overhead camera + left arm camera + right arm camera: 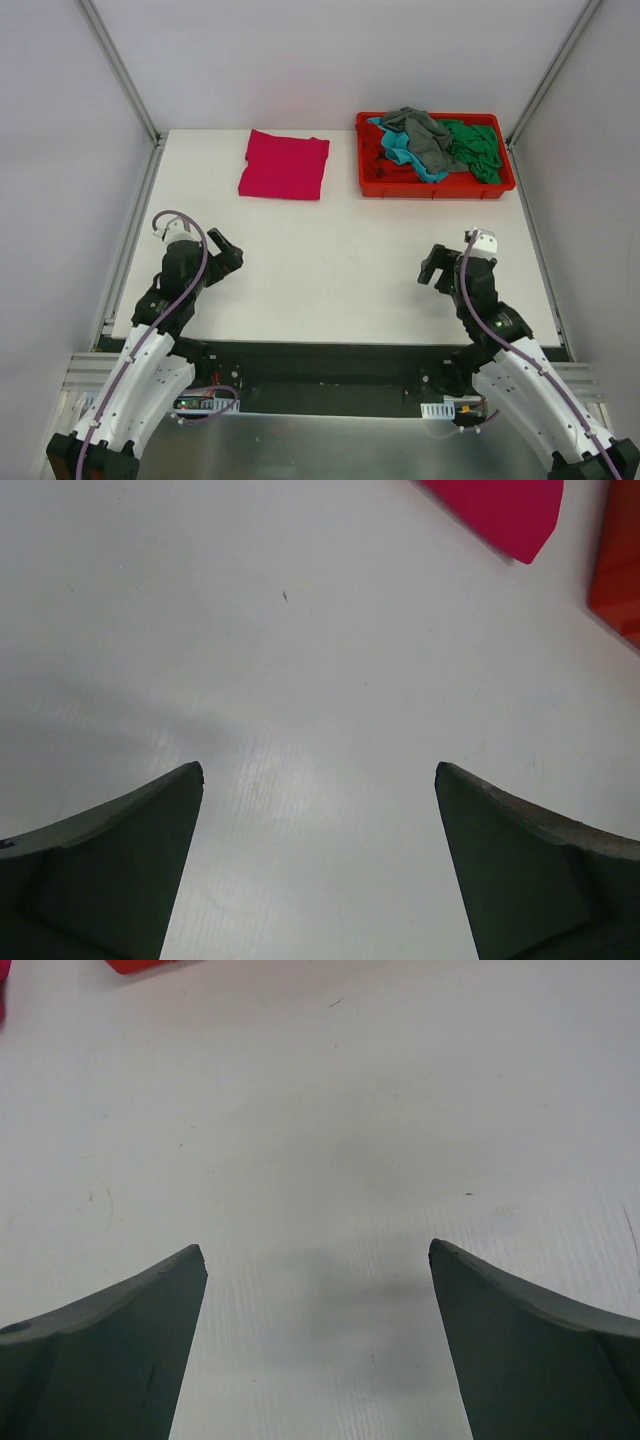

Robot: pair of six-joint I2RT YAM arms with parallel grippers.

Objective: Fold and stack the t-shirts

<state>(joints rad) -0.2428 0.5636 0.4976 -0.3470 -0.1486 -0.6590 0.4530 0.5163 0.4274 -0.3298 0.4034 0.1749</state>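
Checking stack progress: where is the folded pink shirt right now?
In the top view the pink shirt lies folded on the table, far side, just left of the red tray, not touching it.

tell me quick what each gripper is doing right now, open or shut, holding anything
Left gripper: open, holding nothing.
Right gripper: open, holding nothing.

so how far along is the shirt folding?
Done: one magenta t-shirt lies folded on the table, far left. In hand: nothing; left gripper and right gripper are both open and empty. Left: the grey shirt, teal shirt and green shirt lie crumpled in the red tray.
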